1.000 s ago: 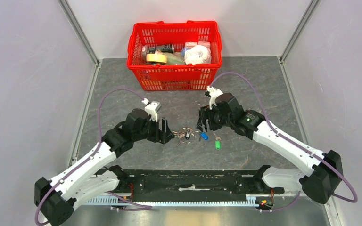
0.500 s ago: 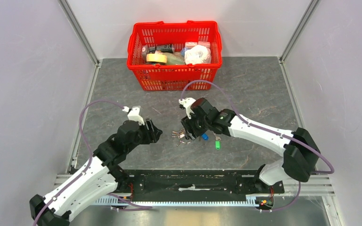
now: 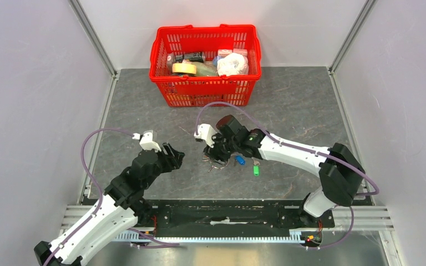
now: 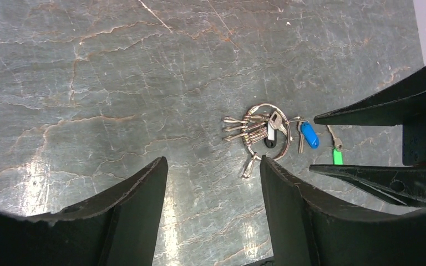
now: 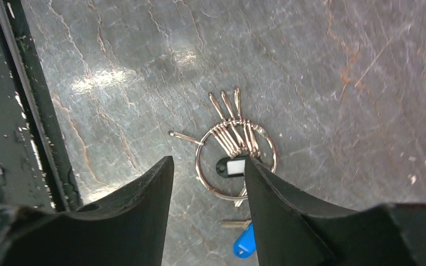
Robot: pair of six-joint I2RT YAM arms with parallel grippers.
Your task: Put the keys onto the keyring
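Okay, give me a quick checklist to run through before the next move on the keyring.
1. Right end effector open: ok.
2. Keyring under it: ok.
3. Left end effector open, off the keyring: ok.
4. Blue key and green key lying loose, uncovered: ok.
5. Where the keyring splits open: cannot tell.
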